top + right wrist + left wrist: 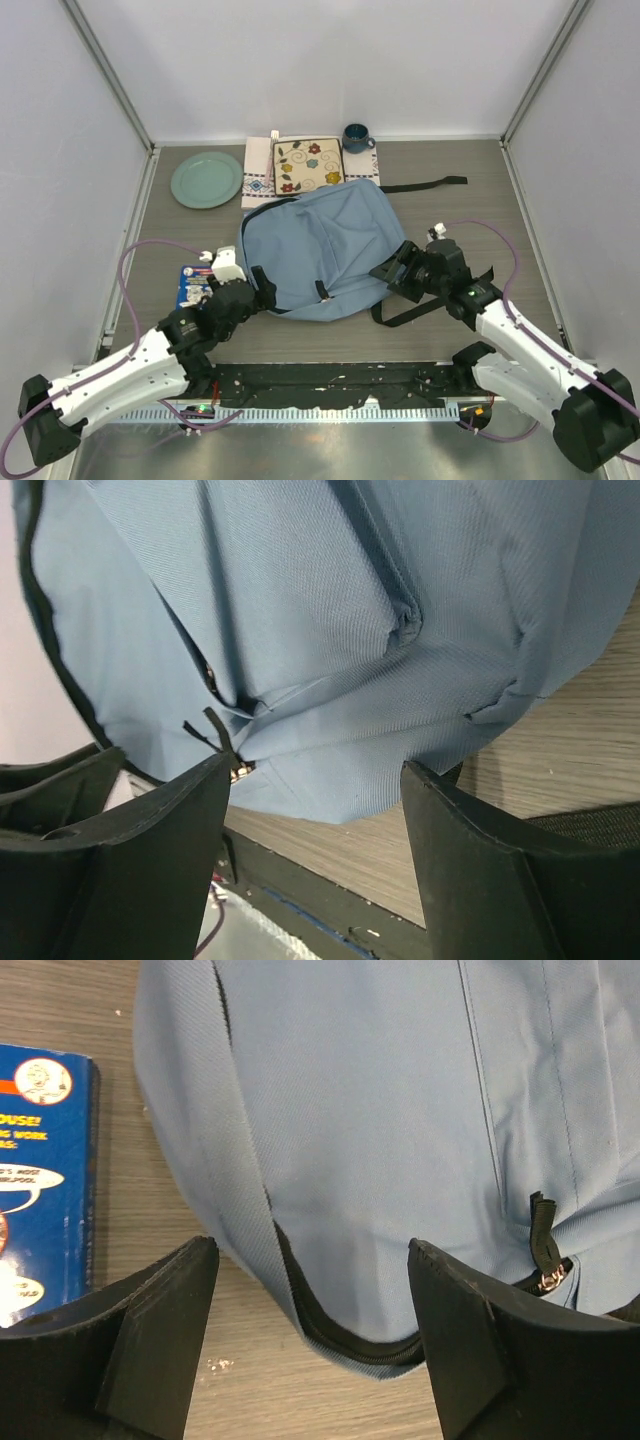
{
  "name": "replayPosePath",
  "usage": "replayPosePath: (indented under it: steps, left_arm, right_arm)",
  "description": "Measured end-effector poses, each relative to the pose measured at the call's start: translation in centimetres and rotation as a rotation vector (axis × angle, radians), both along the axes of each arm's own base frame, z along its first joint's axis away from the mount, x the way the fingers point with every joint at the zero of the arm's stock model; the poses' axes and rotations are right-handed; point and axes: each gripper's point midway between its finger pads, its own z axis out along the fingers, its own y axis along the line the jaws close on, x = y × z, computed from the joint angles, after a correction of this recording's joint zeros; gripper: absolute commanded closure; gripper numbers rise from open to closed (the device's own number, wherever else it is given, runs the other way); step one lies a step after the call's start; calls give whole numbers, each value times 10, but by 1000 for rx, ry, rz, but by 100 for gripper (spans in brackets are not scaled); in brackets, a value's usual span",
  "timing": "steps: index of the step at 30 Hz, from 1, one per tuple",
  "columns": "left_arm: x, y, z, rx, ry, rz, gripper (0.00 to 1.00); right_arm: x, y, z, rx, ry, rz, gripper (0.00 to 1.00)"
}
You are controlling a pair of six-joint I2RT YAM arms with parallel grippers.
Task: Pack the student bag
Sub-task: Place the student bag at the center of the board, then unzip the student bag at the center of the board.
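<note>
Left gripper (262, 290): jaws spread wide, gripping nothing; the bag's rounded edge lies just ahead of and between the fingertips.
Right gripper (395, 268): jaws apart too, nothing clamped; blue fabric sits straight ahead of the tips.
Student bag (320, 250): lying flat on the table (450, 220), squarely between the two grippers, each nosed up to one side of it.
In the left's way: a dark zipper seam curves along the bag's edge right in front; a zipper pull (543, 1235) hangs just off its right finger.
Beside the left: a blue book (40, 1180) lies flat off its left finger, near the bag but apart from it.
In the right's way: folded, puckered cloth and a black strap (425, 185) trailing beyond it.
Far past both grippers: a green plate (206, 179), a flowered square plate (308, 165) on a white embroidered mat (258, 180), and a blue mug (356, 137).
Containers: the bag's inside is hidden; the mug's contents cannot be made out.
Materials: soft light-blue twill, slack and creased; wood-grain tabletop; matte black fingers.
</note>
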Motion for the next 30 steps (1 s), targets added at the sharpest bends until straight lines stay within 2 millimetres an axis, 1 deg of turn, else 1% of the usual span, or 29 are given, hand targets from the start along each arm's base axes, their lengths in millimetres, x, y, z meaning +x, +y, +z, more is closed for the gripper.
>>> replayPosePath:
  steps: [4,8,10,12,15,17,19,23,26,30]
  left_arm:
    - [-7,8,14,-39,18,32,18]
    - [-13,14,31,-78,43,66,20]
    - [-14,13,41,-92,55,74,21]
    - [-14,7,47,-96,80,71,23]
    - [-12,-13,51,-80,120,38,21]
    - [-15,-36,54,-60,140,-13,20]
    - [-18,-60,52,-28,157,-66,20]
    - [-21,-98,42,9,190,-115,22]
    - [-20,-111,28,17,213,-113,23]
    - [-17,-123,19,-1,223,-104,24]
  right_arm:
    - [-2,10,-16,-61,20,-5,26]
    - [2,9,-25,-95,32,-40,26]
    - [6,6,-25,-105,21,-62,27]
    - [9,4,-25,-112,6,-81,28]
    - [11,1,-27,-116,-6,-97,28]
    - [12,0,-28,-116,-11,-101,28]
    - [12,0,-28,-111,-20,-105,28]
    - [11,-1,-28,-92,-33,-116,30]
    - [10,-2,-27,-84,-42,-120,33]
    - [8,-3,-21,-69,-65,-125,37]
